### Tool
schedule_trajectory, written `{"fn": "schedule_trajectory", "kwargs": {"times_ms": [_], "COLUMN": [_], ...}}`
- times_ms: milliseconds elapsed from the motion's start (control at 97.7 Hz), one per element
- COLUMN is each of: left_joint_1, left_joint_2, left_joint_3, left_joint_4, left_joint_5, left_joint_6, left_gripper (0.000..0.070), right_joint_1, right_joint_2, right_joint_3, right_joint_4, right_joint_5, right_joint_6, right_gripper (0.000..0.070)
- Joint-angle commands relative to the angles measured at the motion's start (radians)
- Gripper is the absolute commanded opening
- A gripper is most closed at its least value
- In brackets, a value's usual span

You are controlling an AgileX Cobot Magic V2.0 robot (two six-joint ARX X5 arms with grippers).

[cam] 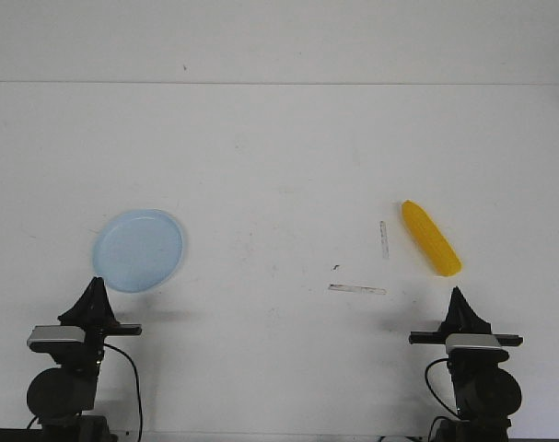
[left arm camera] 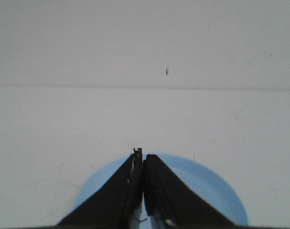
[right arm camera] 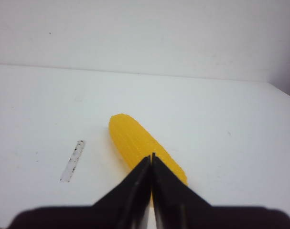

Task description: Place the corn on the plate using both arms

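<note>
1. The corn point(cam: 431, 238) lies flat on the white bench point(cam: 279, 166), far to the right of the plate point(cam: 137, 250)
2. The plate has nothing on it
3. The left tool point(left arm camera: 143, 157) is closed, holds nothing, and sits just over the plate's near edge
4. The right tool point(right arm camera: 152, 157) is closed, holds nothing, and sits just near the corn

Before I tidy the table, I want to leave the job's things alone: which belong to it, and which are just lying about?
For the job: corn, plate.
Just lying about: two strips of tape, a small dark speck.
</note>
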Motion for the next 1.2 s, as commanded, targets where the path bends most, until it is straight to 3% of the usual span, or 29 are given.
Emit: {"fn": "schedule_trajectory", "kwargs": {"times_ms": [0,143,225,461,707,1004,1188], "left_joint_1": [0.000,0.000,0.002,0.020,0.055,0.109,0.138], "left_joint_2": [-0.002,0.004,0.039,0.349,0.687,0.886,0.988], "left_joint_3": [-0.021,0.037,0.147,0.653,1.052,1.123,1.122], "left_joint_4": [0.113,0.225,0.165,-0.091,-0.430,-0.678,-0.778], "left_joint_5": [-0.002,-0.003,-0.003,-0.032,-0.032,-0.032,-0.010], "left_joint_6": [-0.006,-0.021,0.020,0.241,0.257,0.248,0.105], "left_gripper": [0.0000,0.0000,0.0000,0.0018,0.0275,0.0612,0.0630], "right_joint_1": [0.000,0.000,0.000,0.000,0.000,0.000,0.000], "right_joint_2": [0.000,0.000,0.000,0.000,0.000,0.000,0.000], "right_joint_3": [-0.002,-0.002,-0.002,-0.002,-0.002,-0.002,-0.002], "right_joint_4": [0.011,0.011,0.011,0.011,0.011,0.011,0.011], "right_joint_5": [0.000,0.000,0.000,0.000,0.000,0.000,0.000], "right_joint_6": [0.010,0.010,0.010,0.010,0.010,0.010,0.010], "right_gripper": [0.0009,0.0009,0.0009,0.0009,0.0009,0.0009,0.0009]}}
